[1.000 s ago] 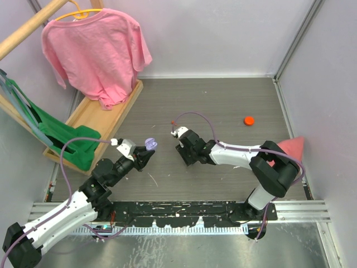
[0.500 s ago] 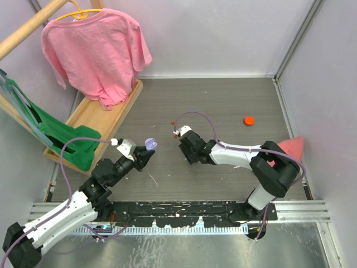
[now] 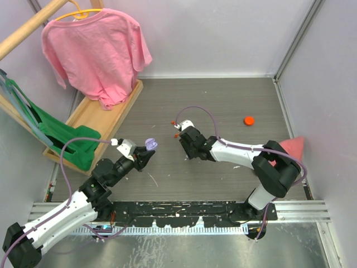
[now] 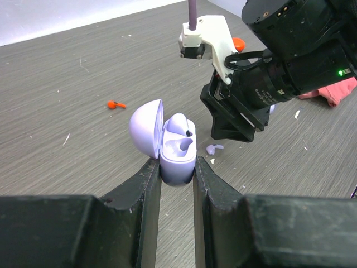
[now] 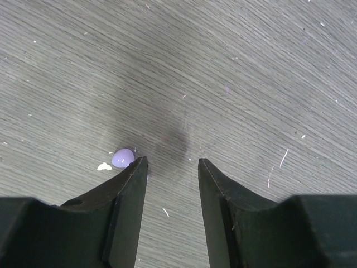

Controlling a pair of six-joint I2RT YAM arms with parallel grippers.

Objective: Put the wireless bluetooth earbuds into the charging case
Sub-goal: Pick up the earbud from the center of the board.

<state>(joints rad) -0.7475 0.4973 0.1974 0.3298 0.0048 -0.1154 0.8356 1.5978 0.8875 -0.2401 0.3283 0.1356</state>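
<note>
Pinched between the fingers of the left gripper (image 4: 177,168): lilac case (image 4: 176,161), lid (image 4: 145,129) swung open to the left, one earbud (image 4: 178,124) seated inside beside a bare well. On the table (image 4: 78,78), just right of the case: second earbud (image 5: 122,157), lilac too. Right gripper (image 5: 171,166) low over the table, fingers spread, nothing between them, second earbud just outside one fingertip.

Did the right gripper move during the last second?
Yes. The right gripper has shifted slightly up and right in the top view, closer to the orange disc, which stayed put.
</note>
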